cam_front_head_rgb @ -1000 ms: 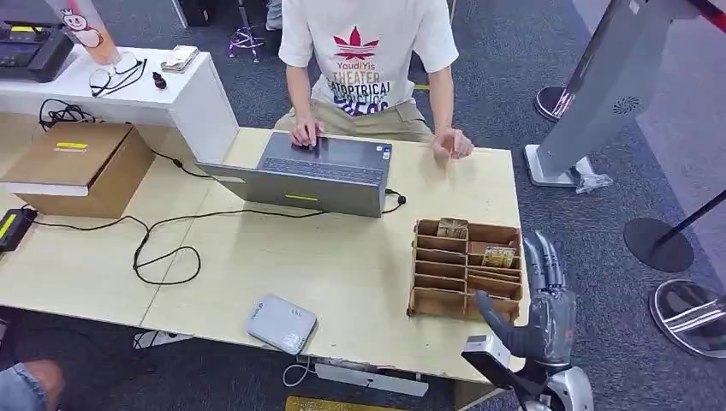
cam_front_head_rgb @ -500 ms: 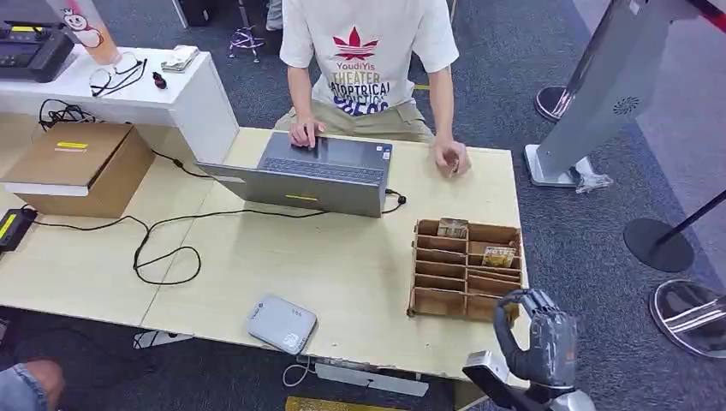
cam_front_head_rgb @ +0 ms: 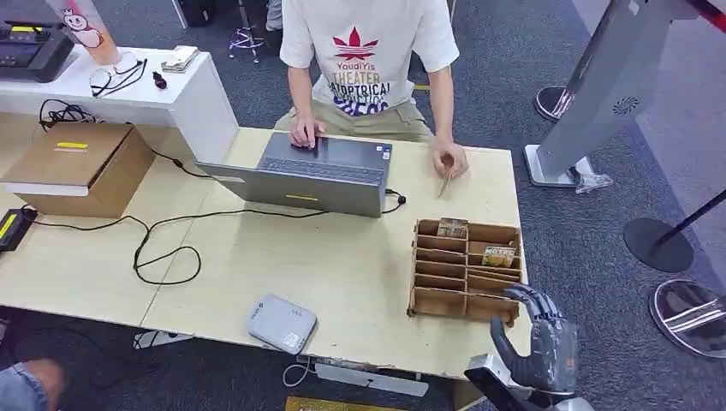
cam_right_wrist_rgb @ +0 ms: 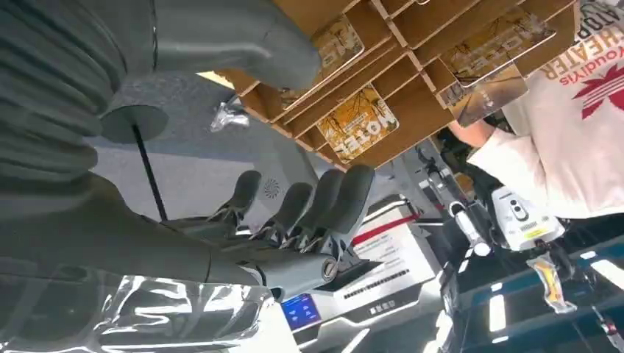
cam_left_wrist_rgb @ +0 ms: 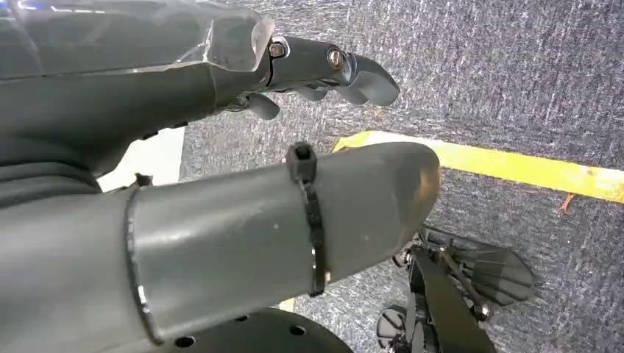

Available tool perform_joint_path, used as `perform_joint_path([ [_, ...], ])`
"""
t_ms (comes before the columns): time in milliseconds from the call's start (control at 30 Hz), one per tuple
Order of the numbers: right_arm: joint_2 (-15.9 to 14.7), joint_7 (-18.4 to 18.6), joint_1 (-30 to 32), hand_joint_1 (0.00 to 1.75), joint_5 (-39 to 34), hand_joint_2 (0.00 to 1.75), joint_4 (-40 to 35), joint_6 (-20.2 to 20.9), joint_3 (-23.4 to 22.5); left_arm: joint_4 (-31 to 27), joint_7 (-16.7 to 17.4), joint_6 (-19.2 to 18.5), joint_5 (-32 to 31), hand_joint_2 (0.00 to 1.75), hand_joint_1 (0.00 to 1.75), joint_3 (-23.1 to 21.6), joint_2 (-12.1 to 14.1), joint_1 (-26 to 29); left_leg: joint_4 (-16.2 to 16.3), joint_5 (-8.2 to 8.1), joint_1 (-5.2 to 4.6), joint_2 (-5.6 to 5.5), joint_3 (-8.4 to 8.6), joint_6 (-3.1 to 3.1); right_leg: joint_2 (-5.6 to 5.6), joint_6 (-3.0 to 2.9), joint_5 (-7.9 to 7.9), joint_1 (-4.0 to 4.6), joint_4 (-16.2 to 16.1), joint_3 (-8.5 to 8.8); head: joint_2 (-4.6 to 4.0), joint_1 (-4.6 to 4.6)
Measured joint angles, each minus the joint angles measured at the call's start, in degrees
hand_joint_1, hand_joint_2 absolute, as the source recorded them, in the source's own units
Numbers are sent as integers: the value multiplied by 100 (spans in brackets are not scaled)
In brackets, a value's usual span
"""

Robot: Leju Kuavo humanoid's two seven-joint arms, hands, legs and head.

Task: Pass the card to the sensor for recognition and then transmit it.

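A brown cardboard card rack (cam_front_head_rgb: 438, 301) stands on the table's right end, with cards in its slots (cam_front_head_rgb: 452, 228) (cam_front_head_rgb: 498, 255). The flat grey sensor (cam_front_head_rgb: 282, 324) lies near the table's front edge. My right hand (cam_front_head_rgb: 535, 344) hovers just off the rack's near right corner, fingers loosely curled and holding nothing. In the right wrist view that hand (cam_right_wrist_rgb: 184, 250) has a gap between thumb and fingers, with the rack (cam_right_wrist_rgb: 412, 110) and a "MOTEL" card (cam_right_wrist_rgb: 358, 121) beyond. My left hand (cam_left_wrist_rgb: 221, 235) hangs over the carpet, holding nothing.
A person in a white T-shirt (cam_front_head_rgb: 364, 51) sits behind the table, one hand on a grey laptop (cam_front_head_rgb: 308, 175), the other (cam_front_head_rgb: 449, 160) holding a card by the far edge. A black cable (cam_front_head_rgb: 167, 248) loops across the table. A cardboard box (cam_front_head_rgb: 77, 167) sits at the left.
My right hand dropped from fingers raised beside the rack to a curl lower down, then uncurled slightly. The person's hand by the far edge shifted and now holds a card.
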Motion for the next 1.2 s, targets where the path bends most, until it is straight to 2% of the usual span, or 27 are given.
perform_joint_path([
  [433,13,-197,-383,89,-136,175,367,236,94,0,20,2,-50,0,0,0,0,-1,0,0,0,-1,0,0,0,0,0,0,0,0,0,0],
  [467,15,-216,-412,96,-153,175,400,247,96,0,20,0,-50,0,0,0,0,-1,0,0,0,-1,0,0,0,0,0,0,0,0,0,0],
  [700,15,-323,-587,89,-321,175,708,258,103,0,35,0,-83,0,0,0,0,-5,0,0,0,-1,0,0,-1,0,0,0,0,0,0,2],
  [967,15,-352,-635,105,-404,175,966,260,103,0,44,2,-94,0,0,0,0,-10,0,0,0,-1,0,0,0,0,0,0,0,0,0,0],
  [1000,15,-356,-647,98,-428,175,995,260,103,0,44,4,-94,0,0,0,0,-11,0,0,0,-1,0,0,0,0,0,0,0,0,0,0],
  [1133,15,-361,-689,101,-426,175,1095,275,103,0,44,7,-94,0,0,0,0,-11,0,0,0,-1,0,0,-1,0,0,0,0,0,0,2],
  [1200,15,-361,-708,93,-428,175,1136,276,103,0,42,7,-94,0,0,0,2,-10,0,0,0,-1,1,0,0,0,0,0,0,0,0,0],
])
